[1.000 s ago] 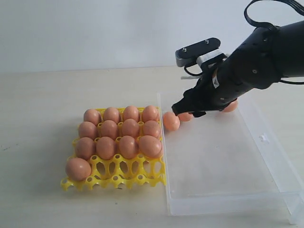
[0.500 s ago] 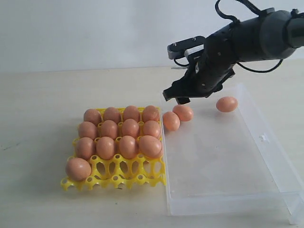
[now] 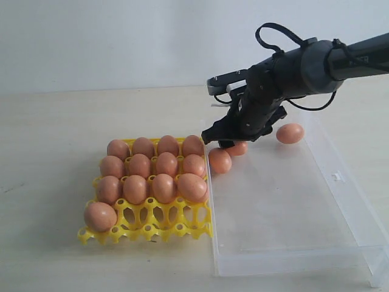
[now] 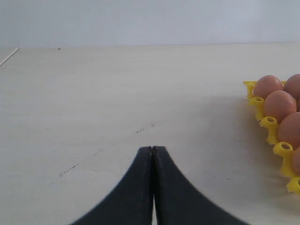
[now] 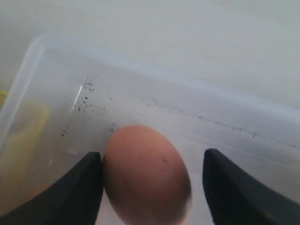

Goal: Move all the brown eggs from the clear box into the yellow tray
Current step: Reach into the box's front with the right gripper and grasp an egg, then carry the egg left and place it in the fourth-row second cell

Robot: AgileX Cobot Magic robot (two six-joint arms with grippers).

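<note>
**A:** Where is the right gripper (image 3: 234,145)?

**B:** Low in the clear box (image 3: 285,213), at the far corner nearest the yellow tray (image 3: 159,220). Its jaws are wide and straddle the corner egg (image 5: 144,168). One finger (image 5: 70,192) sits at the shell, and I cannot tell whether it touches. The other stands off, with box floor showing between. I judge nothing is clamped yet.

**A:** Why so wide?

**B:** The shell is a smooth, matte oval, so the jaws probably have to pass its fattest part before closing. A hard, rounded surface like that could squirt out of a careless pinch.

**A:** And the other brown eggs (image 3: 152,164)?

**B:** Thirteen stand on end in the tray's cups. The open plastic lattice cradles each one, so none rolls. Three cups in the near row are bare. The box holds three eggs: the corner egg, a second egg (image 3: 219,160) just beside it against the wall by the tray, and a third egg (image 3: 290,133) farther along the back. They lie on their sides because the transparent floor is flat and slick.

**A:** What about the left gripper (image 4: 152,154)?

**B:** Its black fingers are pressed together and hold nothing. It hangs over the pale table (image 3: 48,152) beside the tray, probably parked there to keep clear
</note>
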